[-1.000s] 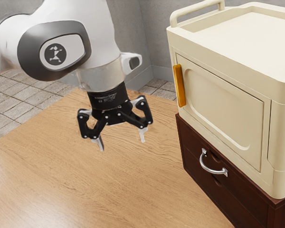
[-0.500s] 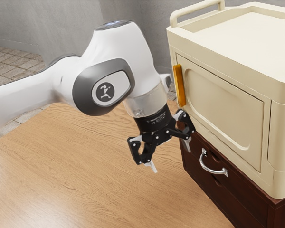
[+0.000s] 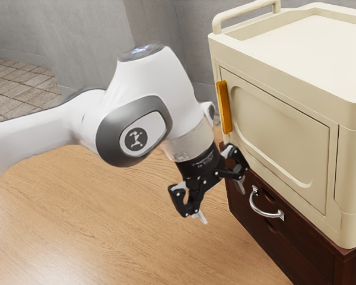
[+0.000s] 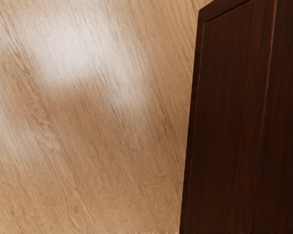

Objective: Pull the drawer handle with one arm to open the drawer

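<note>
There is room to pass above the table; cabinet and cart block the exterior view's right.

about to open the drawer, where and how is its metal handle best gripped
Likely at the middle of the curved handle, coming from the table side, open fingers straddling the bar: it bows outward from the drawer front, joined at its two ends.

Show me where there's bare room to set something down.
Bare table lies below the arm in the exterior view; the cream cabinet's top, inside its rim, looks bare. It's crowded where the open claw hangs near the drawer handle.
</note>
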### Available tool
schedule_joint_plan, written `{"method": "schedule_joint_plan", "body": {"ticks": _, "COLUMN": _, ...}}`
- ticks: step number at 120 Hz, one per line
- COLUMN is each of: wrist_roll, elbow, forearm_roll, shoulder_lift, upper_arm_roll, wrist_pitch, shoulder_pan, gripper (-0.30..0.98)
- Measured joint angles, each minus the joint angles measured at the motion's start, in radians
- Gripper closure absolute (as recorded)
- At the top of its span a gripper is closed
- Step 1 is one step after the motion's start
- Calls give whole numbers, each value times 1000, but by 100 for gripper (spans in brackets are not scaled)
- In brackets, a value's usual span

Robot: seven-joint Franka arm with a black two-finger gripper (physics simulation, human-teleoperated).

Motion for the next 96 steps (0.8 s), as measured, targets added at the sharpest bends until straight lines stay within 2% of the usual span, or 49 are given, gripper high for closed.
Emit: {"method": "schedule_joint_plan", "body": {"ticks": 96, "wrist_roll": -36, "elbow": -14, "forearm_roll": 24, "shoulder_lift": 0, "upper_arm_roll": -25, "wrist_pitch": 65, "shoulder_pan": -42, "gripper": 0}}
